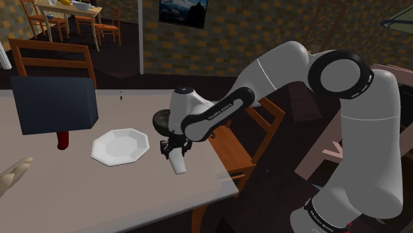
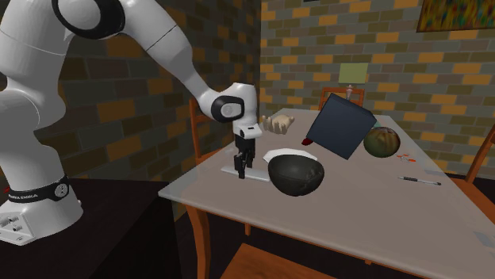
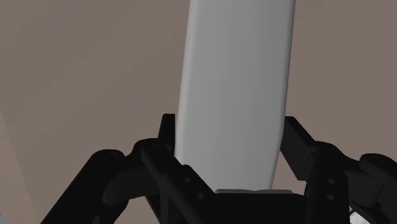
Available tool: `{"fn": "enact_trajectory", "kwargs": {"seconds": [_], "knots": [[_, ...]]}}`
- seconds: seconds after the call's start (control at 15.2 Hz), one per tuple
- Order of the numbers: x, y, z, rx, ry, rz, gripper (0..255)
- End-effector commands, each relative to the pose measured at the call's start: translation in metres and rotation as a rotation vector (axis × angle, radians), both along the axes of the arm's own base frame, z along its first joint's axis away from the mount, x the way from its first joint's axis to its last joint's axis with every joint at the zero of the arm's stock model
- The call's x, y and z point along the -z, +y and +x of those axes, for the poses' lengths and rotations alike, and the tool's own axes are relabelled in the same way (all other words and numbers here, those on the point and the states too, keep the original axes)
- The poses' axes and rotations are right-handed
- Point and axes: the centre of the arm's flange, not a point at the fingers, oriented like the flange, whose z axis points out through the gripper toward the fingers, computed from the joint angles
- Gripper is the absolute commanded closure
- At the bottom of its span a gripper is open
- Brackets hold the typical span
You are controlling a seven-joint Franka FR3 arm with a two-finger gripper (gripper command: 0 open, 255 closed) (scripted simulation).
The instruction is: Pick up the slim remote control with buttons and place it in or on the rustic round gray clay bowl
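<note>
1. Jaws were closed narrow on the slim remote control (image 3: 235, 76), their fingers (image 3: 167, 137) pressed against its two long edges around the middle. The plain pale-grey body ran out well beyond the tips, and no buttons were drawn on it.
2. Remote and jaws sat low over the grey worktop (image 1: 99, 192), near its edge. Whether the remote had left the surface could not be told.
3. Just beside the jaws stood the round dark bowl (image 2: 297, 176), with a white many-sided plate (image 1: 120, 147) next to it.
4. Likely risk: even held around its middle, the long remote could pivot or slip in the lift. A free end could also knock the bowl's rim on so short a carry.
5. Wrist view gave the contact on the remote's edges. The second exterior view gave the bowl's open mouth, which the arm (image 1: 218, 112) half covered in the shoulder view.
</note>
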Motion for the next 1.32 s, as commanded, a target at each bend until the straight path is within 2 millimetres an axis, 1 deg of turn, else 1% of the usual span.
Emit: {"fn": "enact_trajectory", "kwargs": {"seconds": [0.0,1.25], "knots": [[-0.010,-0.001,0.000,0.000,0.000,0.000,255],[-0.110,-0.001,0.000,0.000,0.000,0.000,255]]}}
